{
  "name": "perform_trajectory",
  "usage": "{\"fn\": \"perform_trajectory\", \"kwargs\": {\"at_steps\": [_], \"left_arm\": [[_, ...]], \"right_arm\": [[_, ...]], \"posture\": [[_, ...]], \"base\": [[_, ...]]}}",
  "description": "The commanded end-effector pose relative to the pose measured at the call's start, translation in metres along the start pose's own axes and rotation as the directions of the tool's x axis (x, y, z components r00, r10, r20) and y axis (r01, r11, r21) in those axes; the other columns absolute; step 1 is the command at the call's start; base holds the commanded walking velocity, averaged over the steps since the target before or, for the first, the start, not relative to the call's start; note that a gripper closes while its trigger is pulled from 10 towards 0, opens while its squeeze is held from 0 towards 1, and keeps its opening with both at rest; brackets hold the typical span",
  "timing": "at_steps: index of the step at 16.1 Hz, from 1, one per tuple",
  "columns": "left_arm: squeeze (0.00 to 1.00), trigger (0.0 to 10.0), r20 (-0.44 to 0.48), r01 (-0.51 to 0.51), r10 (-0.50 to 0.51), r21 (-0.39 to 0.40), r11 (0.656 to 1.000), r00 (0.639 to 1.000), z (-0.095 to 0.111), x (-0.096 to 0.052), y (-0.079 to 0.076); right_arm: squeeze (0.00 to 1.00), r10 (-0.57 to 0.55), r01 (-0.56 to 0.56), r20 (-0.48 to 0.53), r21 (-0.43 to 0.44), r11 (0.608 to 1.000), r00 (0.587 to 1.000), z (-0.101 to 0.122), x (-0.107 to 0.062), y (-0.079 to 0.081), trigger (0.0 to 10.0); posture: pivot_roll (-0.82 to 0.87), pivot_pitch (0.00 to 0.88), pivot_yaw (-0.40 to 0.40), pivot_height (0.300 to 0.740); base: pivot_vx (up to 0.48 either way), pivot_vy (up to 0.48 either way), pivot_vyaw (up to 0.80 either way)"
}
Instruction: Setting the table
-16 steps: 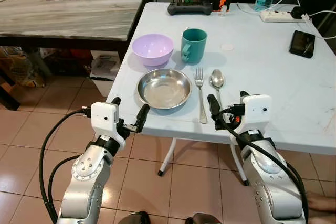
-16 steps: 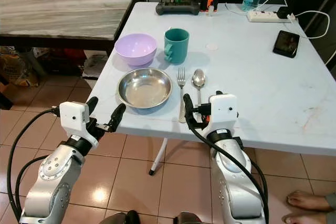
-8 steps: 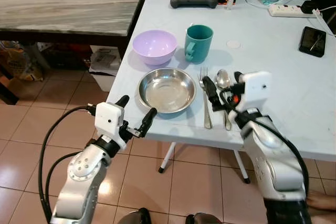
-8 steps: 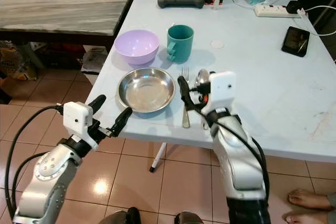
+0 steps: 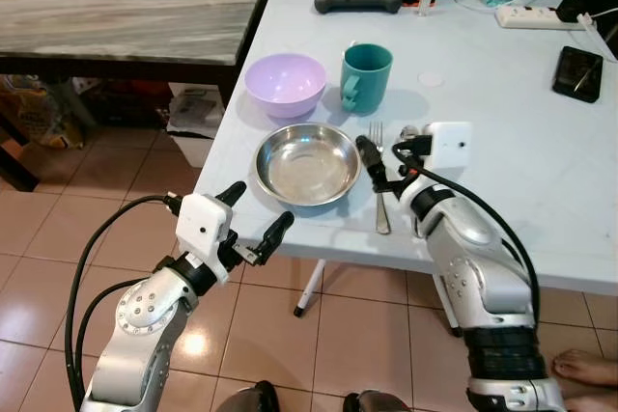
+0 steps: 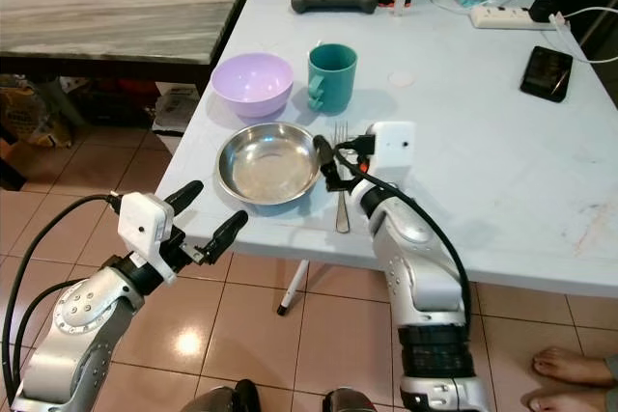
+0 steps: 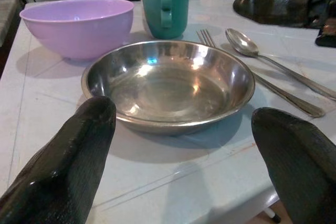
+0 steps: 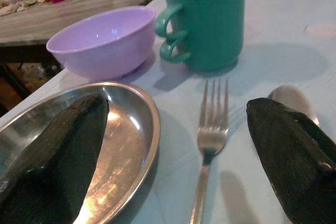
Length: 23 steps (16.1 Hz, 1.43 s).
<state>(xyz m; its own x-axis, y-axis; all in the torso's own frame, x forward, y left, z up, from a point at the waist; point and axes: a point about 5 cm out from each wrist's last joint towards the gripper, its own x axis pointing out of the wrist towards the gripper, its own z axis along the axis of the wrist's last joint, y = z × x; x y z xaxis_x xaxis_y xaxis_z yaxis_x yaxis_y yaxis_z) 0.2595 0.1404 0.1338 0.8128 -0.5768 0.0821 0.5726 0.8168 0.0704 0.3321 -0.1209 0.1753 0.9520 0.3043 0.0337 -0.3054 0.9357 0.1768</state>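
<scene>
From the head cameras, the white table [image 5: 502, 171] carried a steel plate [image 5: 307, 163] near its front edge, with a purple bowl [image 5: 284, 83] and a green mug [image 5: 366, 76] just behind it. A fork [image 5: 379, 180] lay beside the plate on the robot's right, and a spoon [image 5: 409, 132] lay beyond the fork, mostly hidden by the arm. The right gripper [image 5: 384, 163] hung low over the fork, fingers spread wide and holding nothing. The left gripper [image 5: 254, 221] hovered off the table's front edge, also wide open and empty.

Along the left wrist, two black fingers [image 7: 63, 166] framed the plate [image 7: 168, 85], with bowl [image 7: 79, 24], mug [image 7: 165, 4], fork [image 7: 262, 85] and spoon [image 7: 247, 43] behind it.

Along the right wrist, the fingers [image 8: 50, 150] stood well apart, the fork [image 8: 210, 140] lying between them, one finger over the plate [image 8: 134, 129], the mug [image 8: 207, 19] and bowl [image 8: 102, 40] beyond.
</scene>
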Motion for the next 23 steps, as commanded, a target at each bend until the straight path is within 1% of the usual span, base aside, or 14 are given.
{"fn": "perform_trajectory", "kwargs": {"at_steps": [1,2,4,9,11,13,15,16,17,18,23], "left_arm": [[0.00,10.0,0.004,0.010,-0.010,0.018,1.000,1.000,0.002,-0.003,0.001],[0.00,10.0,-0.001,0.014,-0.014,0.023,1.000,1.000,0.002,-0.004,0.002],[0.00,10.0,-0.003,0.014,-0.014,0.024,1.000,1.000,0.002,-0.005,0.002],[0.00,10.0,-0.003,0.023,-0.023,0.017,1.000,1.000,0.001,-0.005,-0.002],[0.00,10.0,-0.001,0.027,-0.027,0.016,1.000,1.000,0.001,-0.004,-0.003],[0.00,10.0,-0.001,0.028,-0.028,0.015,1.000,1.000,0.001,-0.004,-0.003],[0.00,10.0,0.000,0.029,-0.029,0.012,1.000,1.000,0.001,-0.005,-0.005],[0.00,10.0,0.000,0.029,-0.029,0.011,1.000,1.000,0.000,-0.005,-0.005],[0.00,10.0,0.001,0.030,-0.030,0.011,1.000,1.000,0.000,-0.005,-0.006],[0.00,10.0,0.001,0.032,-0.032,0.009,0.999,0.999,0.000,-0.005,-0.007],[0.00,10.0,0.002,0.037,-0.037,0.005,0.999,0.999,0.000,-0.004,-0.008]], "right_arm": [[0.00,0.010,-0.010,-0.004,0.030,0.999,1.000,0.001,0.004,0.003,10.0],[0.00,0.015,-0.014,-0.031,0.033,0.999,0.999,-0.002,0.009,0.008,10.0],[0.00,0.022,-0.020,-0.041,0.052,0.998,0.999,-0.006,0.012,0.013,10.0],[0.00,0.045,-0.037,-0.076,0.099,0.994,0.996,-0.012,0.023,0.021,10.0],[0.00,0.066,-0.057,-0.089,0.100,0.993,0.994,-0.013,0.026,0.026,10.0],[0.00,0.091,-0.077,-0.128,0.109,0.991,0.988,-0.019,0.028,0.033,10.0],[0.00,0.106,-0.088,-0.146,0.124,0.988,0.983,-0.022,0.029,0.037,10.0],[0.00,0.118,-0.098,-0.152,0.133,0.986,0.981,-0.024,0.030,0.039,7.5],[0.00,0.121,-0.101,-0.156,0.131,0.986,0.980,-0.024,0.030,0.039,4.2],[0.00,0.132,-0.112,-0.168,0.125,0.986,0.977,-0.026,0.030,0.040,0.0],[0.00,0.154,-0.133,-0.204,0.117,0.984,0.967,-0.033,0.030,0.043,0.0]], "posture": [[-0.17,0.196,0.041,0.740],[-0.17,0.197,0.040,0.740],[-0.17,0.199,0.040,0.740],[-0.17,0.205,0.038,0.740],[-0.17,0.206,0.035,0.740],[-0.17,0.207,0.035,0.740],[-0.17,0.207,0.035,0.740],[-0.17,0.208,0.033,0.740],[-0.17,0.208,0.033,0.740],[-0.17,0.208,0.033,0.740],[-0.17,0.208,0.033,0.740]], "base": [[0.000,0.000,0.00],[0.000,0.000,0.00],[0.000,0.000,0.00],[0.000,0.000,0.00],[0.000,0.000,0.00],[0.000,0.000,0.00],[0.000,0.000,0.00],[0.000,0.000,0.00],[0.000,0.000,0.00],[0.000,0.000,0.00],[0.000,0.000,0.00]]}}
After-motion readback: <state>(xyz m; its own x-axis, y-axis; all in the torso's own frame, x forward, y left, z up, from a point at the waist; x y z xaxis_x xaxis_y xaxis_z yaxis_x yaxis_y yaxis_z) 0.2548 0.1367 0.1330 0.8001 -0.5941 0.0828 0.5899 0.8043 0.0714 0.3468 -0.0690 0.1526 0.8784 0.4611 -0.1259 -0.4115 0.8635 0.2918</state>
